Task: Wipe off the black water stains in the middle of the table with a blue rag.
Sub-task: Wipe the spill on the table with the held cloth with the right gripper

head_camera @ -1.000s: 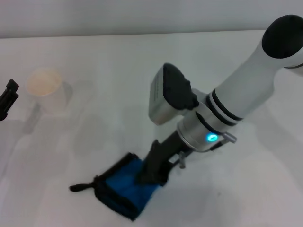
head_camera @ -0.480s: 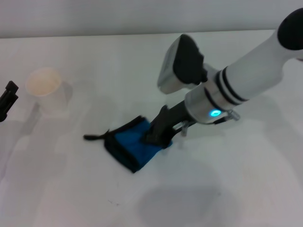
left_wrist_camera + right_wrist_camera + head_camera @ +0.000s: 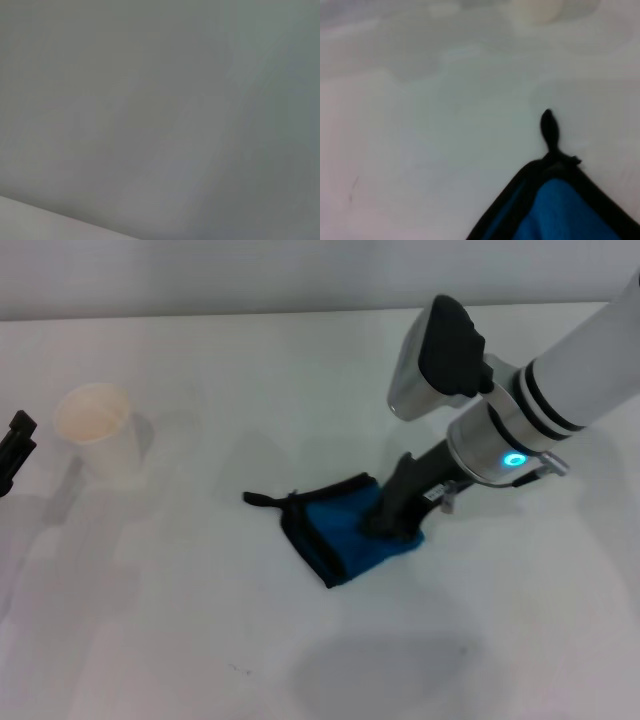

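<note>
I've got the right gripper (image 3: 392, 522) pinched onto the blue rag (image 3: 345, 530), pressing it flat on the table (image 3: 200, 640) at frame centre so it scrubs; no black water stains visible. Left gripper (image 3: 14, 450) parked far left; its opening I can't tell.

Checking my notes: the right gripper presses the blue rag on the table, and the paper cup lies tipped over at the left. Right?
Not quite. The head view shows the paper cup standing upright. The right gripper does press the blue rag on the table.
</note>
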`<act>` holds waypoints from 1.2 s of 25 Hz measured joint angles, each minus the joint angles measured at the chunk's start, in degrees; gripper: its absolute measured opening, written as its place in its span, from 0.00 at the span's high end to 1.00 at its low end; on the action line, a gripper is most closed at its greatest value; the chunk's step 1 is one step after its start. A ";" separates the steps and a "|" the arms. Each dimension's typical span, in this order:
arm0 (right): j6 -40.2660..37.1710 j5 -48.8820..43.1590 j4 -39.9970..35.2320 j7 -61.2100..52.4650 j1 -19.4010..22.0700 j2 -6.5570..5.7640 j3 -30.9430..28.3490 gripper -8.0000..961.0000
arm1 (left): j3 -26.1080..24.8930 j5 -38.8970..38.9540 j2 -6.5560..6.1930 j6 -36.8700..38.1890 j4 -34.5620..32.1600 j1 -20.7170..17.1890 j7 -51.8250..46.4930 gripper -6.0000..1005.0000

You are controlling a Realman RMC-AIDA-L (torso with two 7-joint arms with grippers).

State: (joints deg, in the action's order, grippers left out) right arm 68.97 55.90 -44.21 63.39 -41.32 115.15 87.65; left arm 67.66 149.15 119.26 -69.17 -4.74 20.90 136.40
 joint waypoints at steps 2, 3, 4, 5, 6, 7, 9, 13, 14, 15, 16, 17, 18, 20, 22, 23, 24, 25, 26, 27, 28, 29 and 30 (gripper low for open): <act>1.90 -1.90 -0.06 -0.04 -0.03 -0.08 -0.72 0.93 | 0.00 0.00 0.00 0.00 0.00 0.02 0.00 0.14; 2.97 -2.90 -0.09 -0.06 -0.08 -0.12 -1.10 0.93 | 0.00 0.00 0.00 -0.01 0.00 0.03 0.00 0.14; 3.97 -3.67 -0.10 -0.08 -0.12 -0.16 -1.46 0.93 | 0.00 0.00 0.00 -0.01 0.00 0.03 0.00 0.14; 5.19 -4.54 -0.10 -0.09 -0.21 -0.17 -1.92 0.93 | 0.00 0.00 0.00 -0.01 -0.02 0.03 0.00 0.14; 6.46 -5.43 -0.14 -0.09 -0.30 -0.17 -2.39 0.93 | 0.01 0.00 0.00 -0.01 -0.06 0.04 0.00 0.14; 7.80 -6.19 -0.21 -0.10 -0.36 -0.18 -2.83 0.93 | 0.01 0.00 0.00 -0.01 -0.13 0.05 0.00 0.14; 10.17 -7.55 -0.39 -0.11 -0.46 -0.19 -3.56 0.93 | 0.01 0.00 0.00 -0.01 -0.26 0.06 0.00 0.14; 14.30 -10.32 -0.85 -0.70 -0.56 -0.21 -4.18 0.93 | 0.01 0.00 0.00 -0.01 -0.29 0.08 0.00 0.14; 15.22 -10.65 -0.90 -0.81 -0.58 -0.23 -4.19 0.93 | 0.01 0.00 0.00 -0.01 -0.31 0.09 0.00 0.14; 16.30 -10.84 -0.92 -0.84 -0.62 -0.25 -4.19 0.93 | 0.01 0.00 0.00 -0.01 -0.34 0.09 0.00 0.14; 17.44 -11.04 -0.94 -0.85 -0.67 -0.27 -4.20 0.93 | 0.01 0.00 0.00 -0.01 -0.38 0.10 0.00 0.14; 18.46 -11.31 -0.94 -0.89 -0.73 -0.27 -4.20 0.93 | 0.00 0.00 0.00 -0.01 -0.42 0.10 0.00 0.14; 19.21 -11.72 -0.94 -0.97 -0.79 -0.25 -4.20 0.93 | -0.01 0.01 0.00 -0.01 -0.44 0.11 0.00 0.14; 20.63 -12.69 -0.74 -1.25 -0.86 -0.09 -4.17 0.93 | -0.05 0.06 0.00 -0.01 -0.45 0.14 0.00 0.14; 21.97 -12.98 -0.37 -1.38 -0.87 0.07 -4.10 0.93 | -0.06 0.07 0.00 -0.01 -0.45 0.17 0.00 0.14; 22.70 -12.94 -0.25 -1.31 -0.82 0.12 -4.06 0.93 | -0.07 0.08 0.00 -0.01 -0.45 0.17 0.00 0.14; 23.54 -12.82 -0.22 -1.17 -0.75 0.20 -4.01 0.93 | -0.07 0.09 0.00 -0.01 -0.45 0.17 0.00 0.14; 24.33 -12.68 -0.20 -1.06 -0.65 0.32 -3.95 0.93 | -0.08 0.10 0.00 -0.01 -0.45 0.18 0.00 0.14; 24.88 -12.57 -0.19 -1.01 -0.61 0.45 -3.83 0.93 | -0.08 0.10 0.00 -0.01 -0.45 0.19 0.00 0.14; 25.33 -12.32 -0.19 -0.95 -0.57 0.60 -3.63 0.93 | -0.08 0.10 0.00 -0.01 -0.45 0.20 0.00 0.14; 25.68 -11.72 -0.18 -0.82 -0.54 0.79 -3.22 0.93 | -0.08 0.10 0.00 -0.01 -0.45 0.23 0.00 0.14; 25.74 -10.55 -0.17 -0.54 -0.51 0.86 -2.61 0.93 | -0.08 0.10 0.00 -0.01 -0.44 0.25 0.00 0.14; 25.73 -9.12 -0.17 -0.18 -0.48 0.89 -1.78 0.93 | -0.09 0.10 0.00 -0.01 -0.44 0.28 0.00 0.14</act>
State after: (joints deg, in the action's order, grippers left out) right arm 94.70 46.79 -44.39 63.21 -41.80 116.04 85.87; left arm 67.58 149.25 119.27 -69.17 -5.18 21.18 136.40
